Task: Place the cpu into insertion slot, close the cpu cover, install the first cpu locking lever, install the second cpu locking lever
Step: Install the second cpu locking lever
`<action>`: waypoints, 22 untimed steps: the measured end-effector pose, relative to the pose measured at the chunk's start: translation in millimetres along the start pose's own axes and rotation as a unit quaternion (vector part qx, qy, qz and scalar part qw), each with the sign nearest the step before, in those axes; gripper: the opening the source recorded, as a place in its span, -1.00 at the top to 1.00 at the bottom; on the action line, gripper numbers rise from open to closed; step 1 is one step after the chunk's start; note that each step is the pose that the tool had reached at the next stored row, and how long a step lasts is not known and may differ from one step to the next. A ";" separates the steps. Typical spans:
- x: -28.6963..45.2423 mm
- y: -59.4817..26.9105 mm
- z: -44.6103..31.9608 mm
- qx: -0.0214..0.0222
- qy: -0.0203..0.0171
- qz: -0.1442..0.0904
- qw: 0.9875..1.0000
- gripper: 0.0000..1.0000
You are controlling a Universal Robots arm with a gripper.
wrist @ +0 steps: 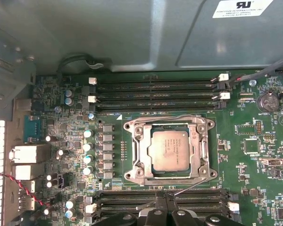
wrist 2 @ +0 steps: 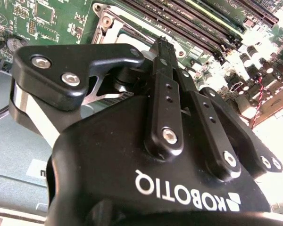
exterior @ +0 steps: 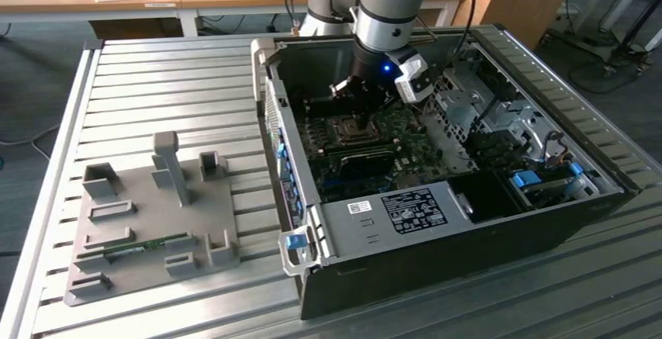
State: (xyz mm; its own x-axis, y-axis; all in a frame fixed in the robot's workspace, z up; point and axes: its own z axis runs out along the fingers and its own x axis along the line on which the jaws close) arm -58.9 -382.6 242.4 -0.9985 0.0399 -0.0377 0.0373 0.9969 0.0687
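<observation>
Silvery cpu (wrist: pixel 168 150) sits in socket, cpu cover (wrist: pixel 167 126) down; gripper (wrist: pixel 166 203), fingers pinched together empty by the lever wire, should press it squarely.

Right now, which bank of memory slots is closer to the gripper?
The memory slot bank on the gripper's side of the CPU socket in the first wrist view; the fingertips sit right over it. The other bank lies across the socket, by the case wall.

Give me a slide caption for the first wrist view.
CPU seated in the socket with the cpu cover closed around it, claw at a locking lever.
</observation>
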 end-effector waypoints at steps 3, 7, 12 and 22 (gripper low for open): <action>-0.1 0.0 0.6 0.000 0.003 0.000 1.000 0.79; 0.0 -0.1 0.9 0.001 0.008 0.001 1.000 0.79; 0.0 -0.1 1.2 0.000 0.008 0.000 1.000 0.79; 8.3 -0.9 7.8 0.002 0.007 0.000 1.000 0.79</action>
State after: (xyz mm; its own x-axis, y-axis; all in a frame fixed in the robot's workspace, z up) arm -66.8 -382.6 234.3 -0.9990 0.0387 -0.0239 0.0370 0.9972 0.0655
